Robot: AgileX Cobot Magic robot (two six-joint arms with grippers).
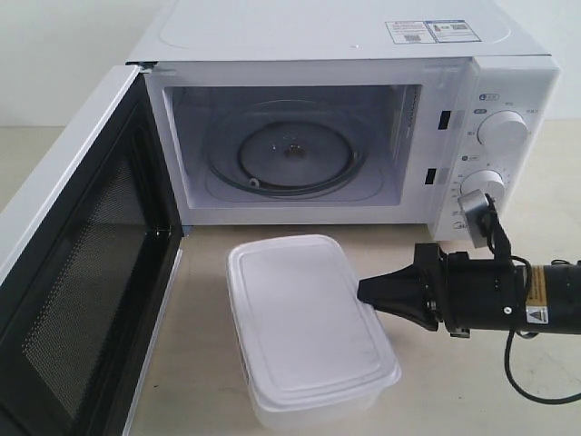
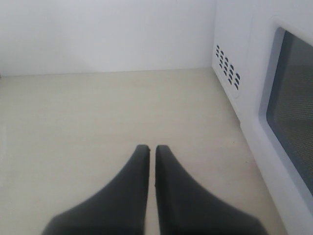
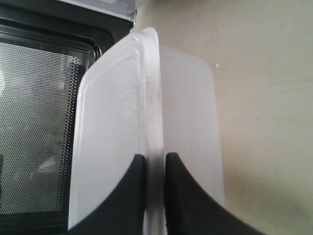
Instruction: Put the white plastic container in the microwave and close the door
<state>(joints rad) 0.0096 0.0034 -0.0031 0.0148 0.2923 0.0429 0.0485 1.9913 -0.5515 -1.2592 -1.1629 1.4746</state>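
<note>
Fingers (image 3: 134,196) of the right gripper (image 3: 155,159) were pinched together on the lipped edge of the white plastic container (image 1: 304,322), one finger on each side of the rim, so the clamp sat on the long side of the box that faced the microwave's control-panel end. That container lay flat on the table (image 1: 545,381) just in front of the microwave (image 1: 363,45), outside the cavity and below its opening, with its lid (image 3: 110,127) on and its short end turned toward the oven. The door (image 1: 82,272) stood swung wide open on the hinge side of the microwave, its black inner face and mesh window turned toward the container, and the box's far long edge lay near that door without clearly touching it. Inside the microwave the glass turntable (image 1: 292,154) sat bare at the middle of the cavity floor. Two round knobs (image 1: 502,129) showed on the microwave's panel, and the right arm reached in low just in front of the lower one. The left gripper (image 2: 151,148) hung over bare table beside the microwave's vent slots (image 2: 227,68), behind the open door, its fingers drawn together with only a sliver between them and nothing held.
</note>
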